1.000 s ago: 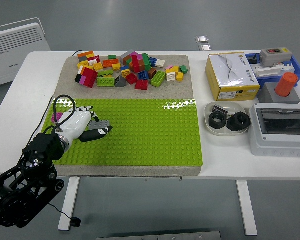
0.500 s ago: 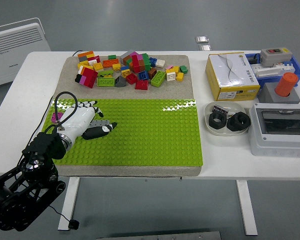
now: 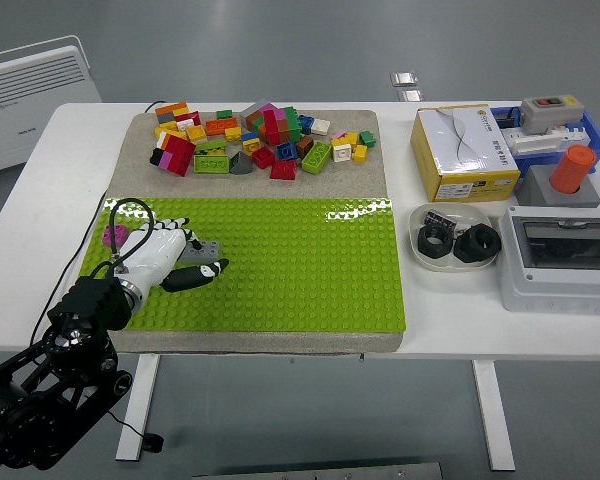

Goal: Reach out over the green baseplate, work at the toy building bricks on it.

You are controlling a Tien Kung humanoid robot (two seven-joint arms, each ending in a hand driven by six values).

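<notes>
The left hand lies fingers loosely apart over the green baseplate, a small grey brick at its fingertips, which a clumsy sweep could knock aside.

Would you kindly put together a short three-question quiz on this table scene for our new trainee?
1. True or false: the left hand is over the green baseplate.
2. Where is the pile of loose bricks? A) on the grey board beyond the baseplate; B) in the white bowl; C) on the yellow box.
3. Fill in: the white bowl holds two black ____.

Key
1. True: it lies over the baseplate's left part, with a small grey brick at its fingers.
2. A.
3. Rings, each a chunky black ring with a hole.
</notes>
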